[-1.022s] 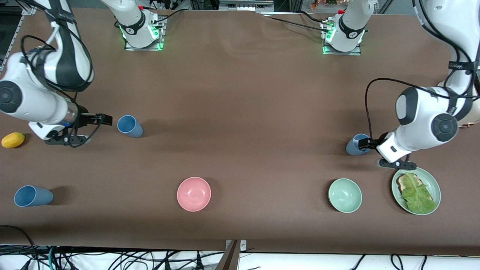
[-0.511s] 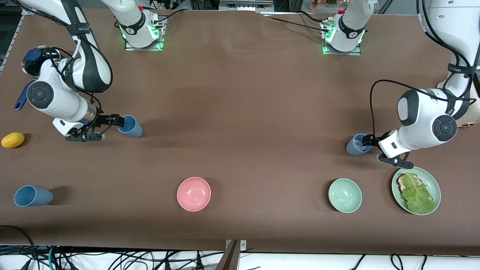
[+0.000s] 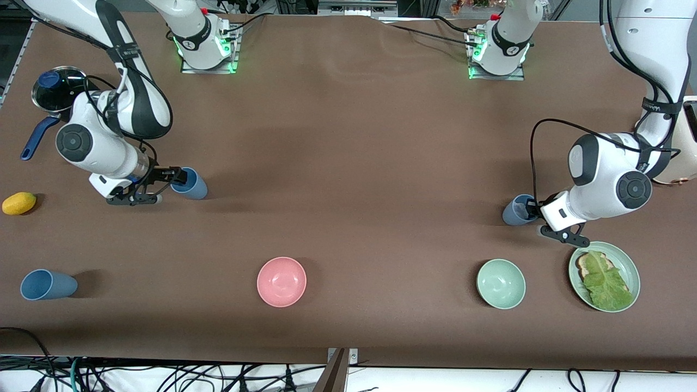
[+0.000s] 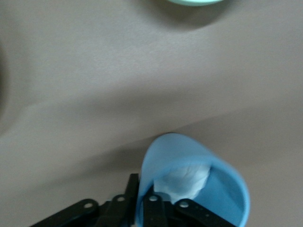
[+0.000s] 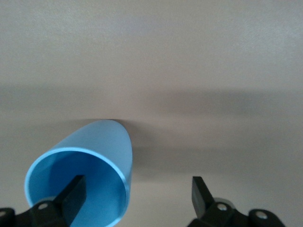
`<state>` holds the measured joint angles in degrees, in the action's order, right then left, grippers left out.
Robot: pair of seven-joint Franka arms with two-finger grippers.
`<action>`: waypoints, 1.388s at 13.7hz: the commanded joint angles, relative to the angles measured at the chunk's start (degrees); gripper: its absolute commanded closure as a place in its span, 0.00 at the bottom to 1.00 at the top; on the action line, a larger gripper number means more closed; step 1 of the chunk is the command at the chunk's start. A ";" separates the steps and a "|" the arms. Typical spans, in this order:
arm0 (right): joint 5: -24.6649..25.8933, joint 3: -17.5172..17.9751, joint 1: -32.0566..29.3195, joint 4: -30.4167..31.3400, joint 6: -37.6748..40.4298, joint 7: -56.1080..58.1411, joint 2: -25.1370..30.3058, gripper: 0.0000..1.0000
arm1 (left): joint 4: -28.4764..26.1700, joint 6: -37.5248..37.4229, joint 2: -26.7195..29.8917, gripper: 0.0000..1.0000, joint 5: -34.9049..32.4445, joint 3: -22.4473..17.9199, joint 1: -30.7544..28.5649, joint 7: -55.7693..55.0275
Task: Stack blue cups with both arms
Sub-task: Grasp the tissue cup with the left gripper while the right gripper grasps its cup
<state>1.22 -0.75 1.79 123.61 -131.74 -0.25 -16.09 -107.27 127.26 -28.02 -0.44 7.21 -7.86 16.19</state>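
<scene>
A sky-blue cup [image 3: 190,184] stands toward the right arm's end of the table. My right gripper [image 3: 175,176] is open at its rim. In the right wrist view one finger [image 5: 75,191] is inside the cup [image 5: 102,146], the other is outside, and the gripper [image 5: 137,191] gapes wide. A duller grey-blue cup [image 3: 514,211] stands toward the left arm's end. My left gripper [image 3: 532,208] is shut on its rim. In the left wrist view the gripper [image 4: 144,201] pinches the cup's [image 4: 222,189] wall, one finger inside and one outside. A third blue cup [image 3: 48,285] stands nearer the camera.
A pink bowl [image 3: 281,281], a pale green bowl [image 3: 501,283] and a green plate [image 3: 630,267] with bread and lettuce lie nearer the camera. A yellow fruit [image 3: 19,203] and a lidded pan [image 3: 54,87] with a blue handle sit at the right arm's end.
My right arm has swung toward the sky-blue cup, bringing its gripper from beside the cup to its rim. My left gripper has moved in onto the grey-blue cup's rim.
</scene>
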 commanded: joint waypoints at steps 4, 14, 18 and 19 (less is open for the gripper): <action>-0.95 0.22 -0.39 -0.12 -0.37 -0.63 -0.88 0.88 | 5.48 -9.38 1.83 1.00 4.57 9.46 0.30 -15.18; -3.06 0.83 0.84 -6.78 7.52 -6.69 -0.88 1.00 | 5.66 0.16 -2.64 1.00 3.70 17.57 13.38 -45.62; -3.50 0.83 1.81 -10.30 11.40 -7.65 -0.88 1.00 | 5.58 4.14 -5.02 1.00 2.30 17.13 16.82 -50.82; -4.72 0.83 2.77 -12.23 13.41 -9.58 -0.88 1.00 | 5.58 4.14 -4.94 0.76 0.37 17.22 16.74 -50.82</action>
<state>-1.67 0.01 3.33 114.72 -121.93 -7.29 -16.90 -102.21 131.01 -33.14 2.20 25.01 8.38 -33.35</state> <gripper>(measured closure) 0.943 0.947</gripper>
